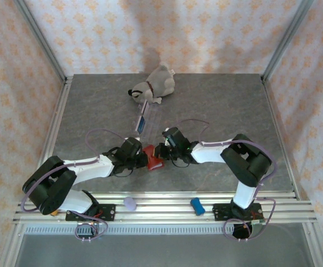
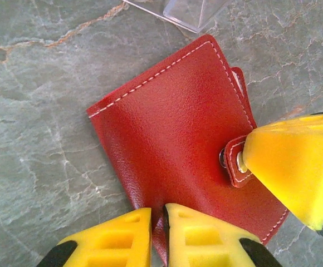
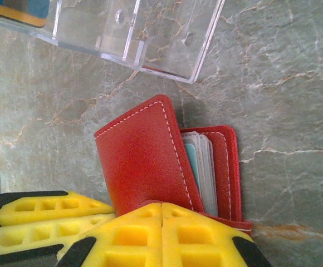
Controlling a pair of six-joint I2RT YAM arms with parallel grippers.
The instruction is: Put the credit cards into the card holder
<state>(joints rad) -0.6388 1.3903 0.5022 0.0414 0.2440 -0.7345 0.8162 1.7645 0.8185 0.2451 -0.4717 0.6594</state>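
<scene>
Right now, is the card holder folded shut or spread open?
Folded over but ajar: the card holder cover gapes at one edge, showing pale inner pockets. Whether its snap is fastened, cannot tell.

The card holder (image 2: pixel 178 139) has a red, leather-like skin with a fine pebbled grain and a soft sheen, and it is edged in white thread stitching. At its three o'clock, the tab carries a snap (image 2: pixel 223 158) of shiny silver metal. Inside, its pockets (image 3: pixel 209 167) look like smooth, frosted, pale plastic. At twelve o'clock lies a clear case (image 3: pixel 150 39) of hard, glossy, see-through plastic. The table (image 2: pixel 33 139) is grey, stone-like, veined and mostly matt. The left gripper (image 2: pixel 157 211) and right gripper (image 3: pixel 161 207) have matt yellow moulded fingers, faintly grainy
</scene>
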